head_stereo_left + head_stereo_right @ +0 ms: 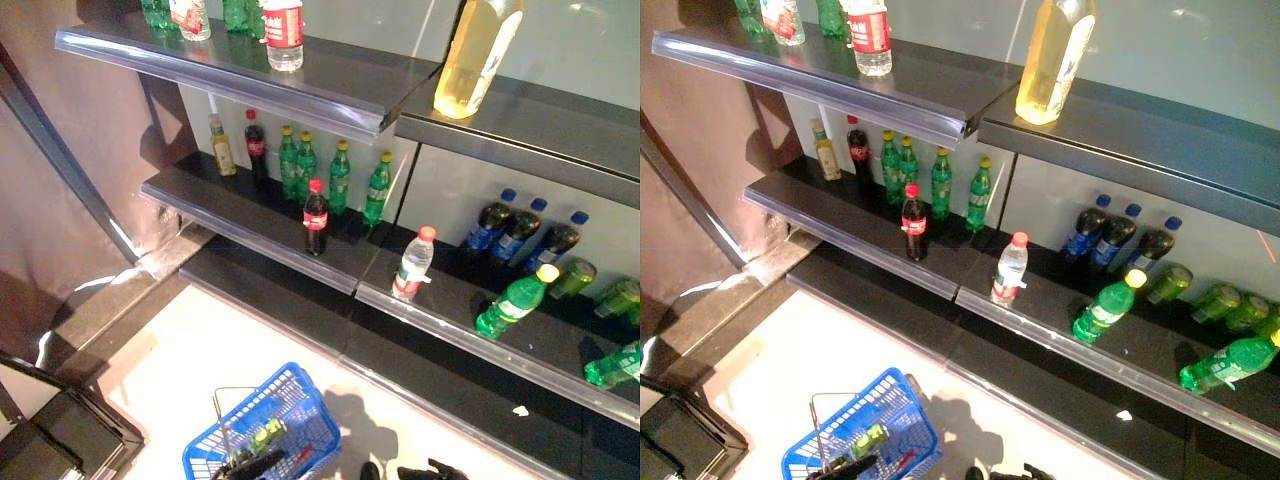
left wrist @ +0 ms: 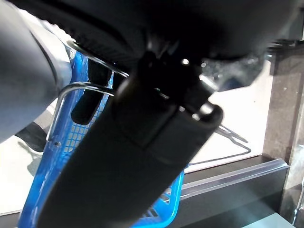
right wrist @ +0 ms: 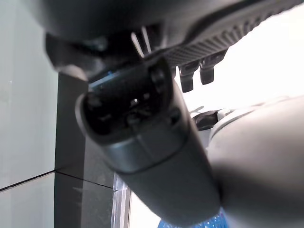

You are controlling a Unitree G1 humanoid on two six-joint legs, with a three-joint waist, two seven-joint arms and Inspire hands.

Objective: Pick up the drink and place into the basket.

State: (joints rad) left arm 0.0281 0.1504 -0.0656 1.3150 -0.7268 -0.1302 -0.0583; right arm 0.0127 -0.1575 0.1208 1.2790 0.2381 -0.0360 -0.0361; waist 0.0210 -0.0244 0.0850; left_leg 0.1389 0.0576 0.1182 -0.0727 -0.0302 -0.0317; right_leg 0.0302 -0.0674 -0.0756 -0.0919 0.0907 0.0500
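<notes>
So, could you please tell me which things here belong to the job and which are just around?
Job:
- blue basket, handle held by left hand
- green drink inside it

Around:
- shelf bottles, e.g. cola bottle, water bottle
- tall yellow bottle

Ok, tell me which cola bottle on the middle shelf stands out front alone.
The red-capped cola bottle at the shelf's front edge. The other cola bottle stands at the back in the row with the green bottles.
</notes>
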